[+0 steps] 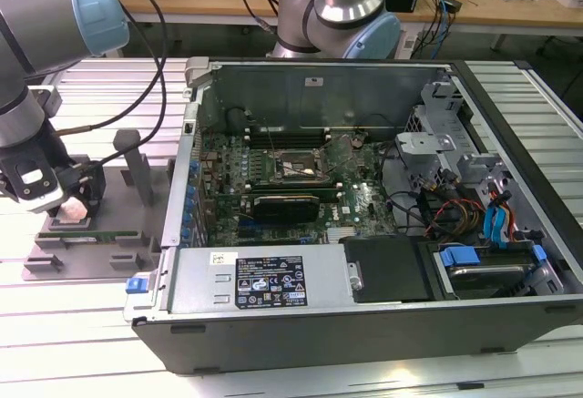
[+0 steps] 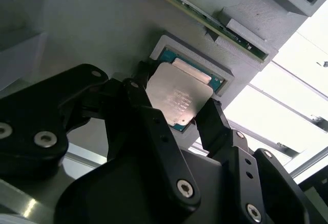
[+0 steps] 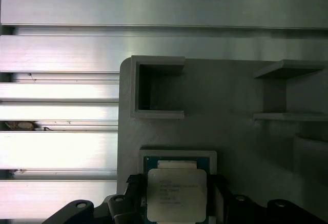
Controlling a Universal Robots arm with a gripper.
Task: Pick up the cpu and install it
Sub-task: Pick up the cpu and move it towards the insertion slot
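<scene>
Hand (image 2: 177, 101) is closing on the cpu (image 2: 178, 97), which still sits in its pocket in the grey holder tray (image 1: 91, 252). Pickup's basically started, and the install over in the PC case (image 1: 364, 325) beside that tray isn't done yet.

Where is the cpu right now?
On the exterior view's left, outside the computer case: the cpu sits between the gripper's open fingers in the square pocket of the grey fixture.
</scene>
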